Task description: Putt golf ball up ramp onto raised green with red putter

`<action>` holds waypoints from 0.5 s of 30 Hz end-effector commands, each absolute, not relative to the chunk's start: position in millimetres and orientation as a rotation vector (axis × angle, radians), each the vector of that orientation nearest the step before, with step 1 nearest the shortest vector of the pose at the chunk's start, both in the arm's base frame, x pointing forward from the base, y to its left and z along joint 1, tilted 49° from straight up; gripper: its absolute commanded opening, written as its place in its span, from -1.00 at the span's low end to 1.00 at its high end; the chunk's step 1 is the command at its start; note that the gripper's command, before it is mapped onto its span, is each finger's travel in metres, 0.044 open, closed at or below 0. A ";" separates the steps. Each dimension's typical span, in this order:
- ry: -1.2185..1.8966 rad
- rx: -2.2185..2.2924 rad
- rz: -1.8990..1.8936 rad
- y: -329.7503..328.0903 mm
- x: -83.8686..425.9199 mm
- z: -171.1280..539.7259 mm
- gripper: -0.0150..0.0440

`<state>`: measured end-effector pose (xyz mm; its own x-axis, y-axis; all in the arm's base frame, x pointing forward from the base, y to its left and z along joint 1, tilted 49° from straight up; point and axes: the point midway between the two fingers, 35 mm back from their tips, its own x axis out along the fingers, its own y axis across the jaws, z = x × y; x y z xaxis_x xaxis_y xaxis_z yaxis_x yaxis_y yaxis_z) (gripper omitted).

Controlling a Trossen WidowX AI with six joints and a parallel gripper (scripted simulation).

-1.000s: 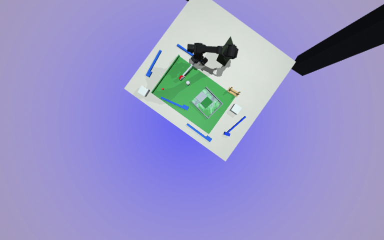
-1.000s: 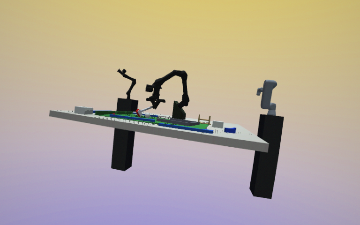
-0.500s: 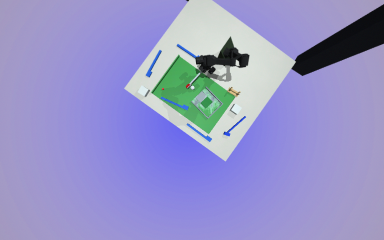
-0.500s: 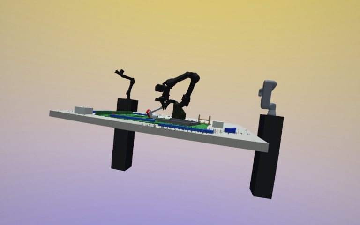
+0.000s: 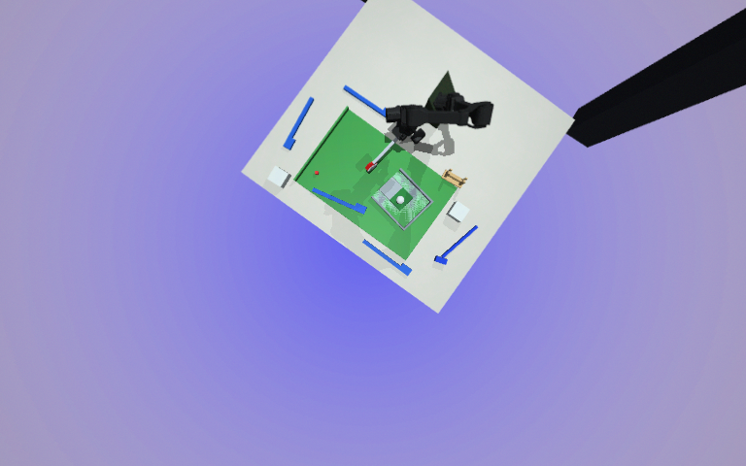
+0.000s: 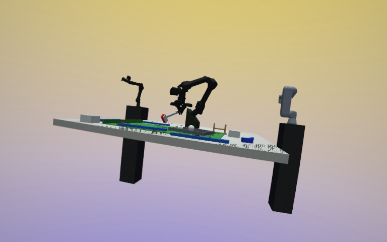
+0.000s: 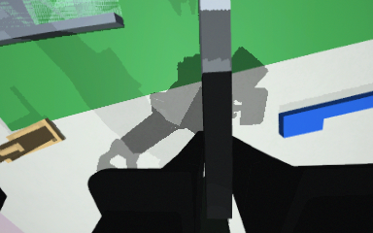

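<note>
My gripper (image 5: 402,135) (image 6: 180,111) (image 7: 210,135) is shut on the dark grip end of the red putter (image 5: 383,154) (image 6: 171,114) (image 7: 217,39). The putter's grey shaft slants down to its red and white head, which is raised above the green mat (image 5: 338,143). The head is outside the wrist view. The white golf ball (image 5: 399,199) (image 6: 191,127) sits on the dark green raised square (image 5: 407,196), inside the grey-walled platform, apart from the putter. The grey ramp (image 5: 391,185) adjoins that square. I cannot tell from these frames whether the ball is still.
Blue putters (image 5: 338,200) (image 5: 387,256) (image 5: 299,121) lie on and around the mat; another (image 7: 303,122) is right in the wrist view. A wooden rack (image 5: 454,177) (image 6: 219,128) (image 7: 34,138) stands by the mat's edge. White blocks (image 5: 279,177) (image 5: 457,211) stand near two corners.
</note>
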<state>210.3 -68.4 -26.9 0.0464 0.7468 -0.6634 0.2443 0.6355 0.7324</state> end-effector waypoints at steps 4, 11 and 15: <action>1.508 0.861 0.461 -79.9 210.3 -17.4 -0.49; 1.508 0.861 0.461 -79.9 210.3 -17.4 -0.49; 1.508 0.861 0.461 -79.9 210.3 -17.4 -0.49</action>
<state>210.3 -79.8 -16.9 0.0548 0.7422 -0.6680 0.2389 0.6398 0.7305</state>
